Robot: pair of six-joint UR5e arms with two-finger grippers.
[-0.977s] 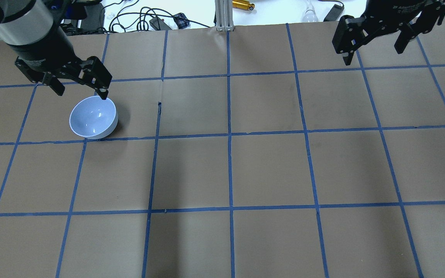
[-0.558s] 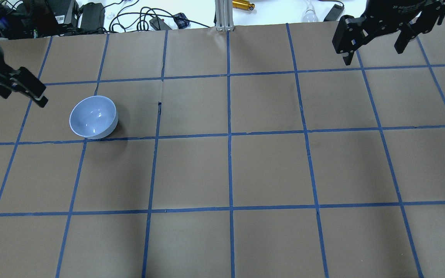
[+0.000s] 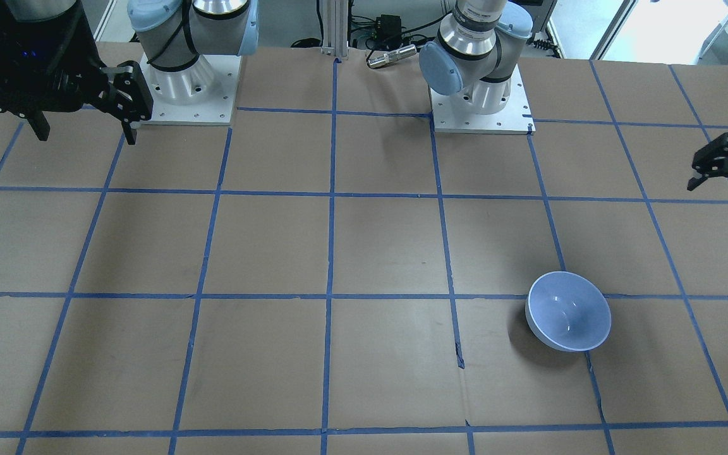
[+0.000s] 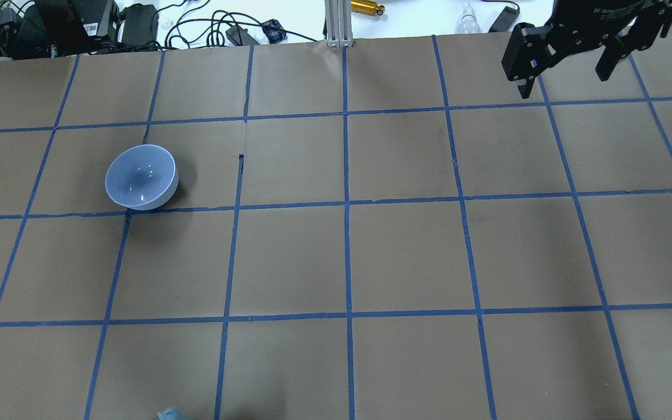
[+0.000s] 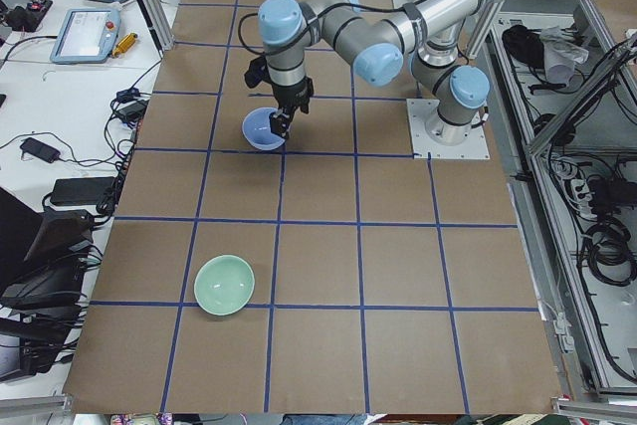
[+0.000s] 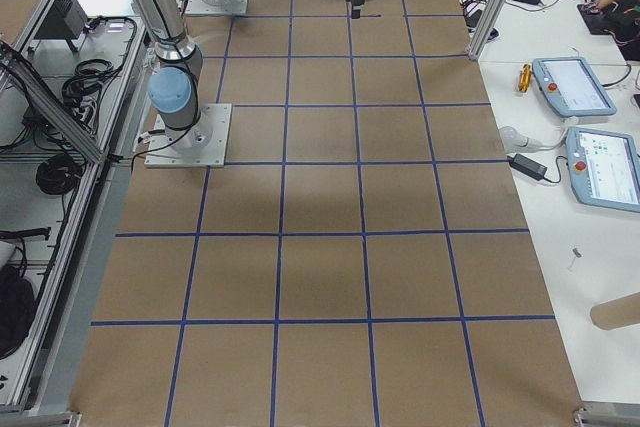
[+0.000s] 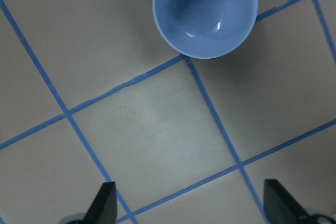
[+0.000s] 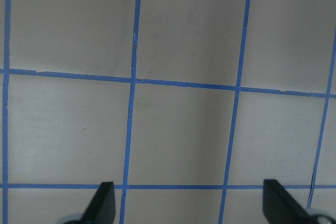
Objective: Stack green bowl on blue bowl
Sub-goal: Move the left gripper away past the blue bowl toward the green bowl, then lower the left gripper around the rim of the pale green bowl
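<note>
STATUS. Neither bowl is held. The green bowl [image 5: 224, 284] stands upright on the bench [image 4: 406, 256] toward the robot's left end, well apart from the blue bowl [image 4: 141, 177], which also stands upright and empty. In the overhead view only a sliver of the green bowl shows, at the left edge.

JAWS. The left gripper [image 7: 192, 203] has its jaws spread wide and holds nothing. Its wrist camera looks down on bare bench, with the blue bowl at the top of the frame. It still stands well clear of the green bowl. The right gripper [image 4: 563, 79] hangs high on the robot's right side, well apart from both bowls, jaws wide and empty (it appears to play no part at this stage).

STEP IN HAND. Judged from the layout, this is the approach to the green bowl. The stack is not yet begun.

HAZARDS.
1. Slip at pick-up. The bowl is glossy and curved. A pinch across the wall gives little contact, so a shallow or skewed bite may let it rotate or drop.
2. Displacement. A finger landing on the rim instead of straddling it may tip the bowl or push it toward the nearby bench end.
3. Off-centre placement. The blue bowl sits free. A green bowl lowered against its rim could shove or tilt it.
4. Early release. The bowls look alike in size, so the green one will likely seat high and could rock out.
</note>
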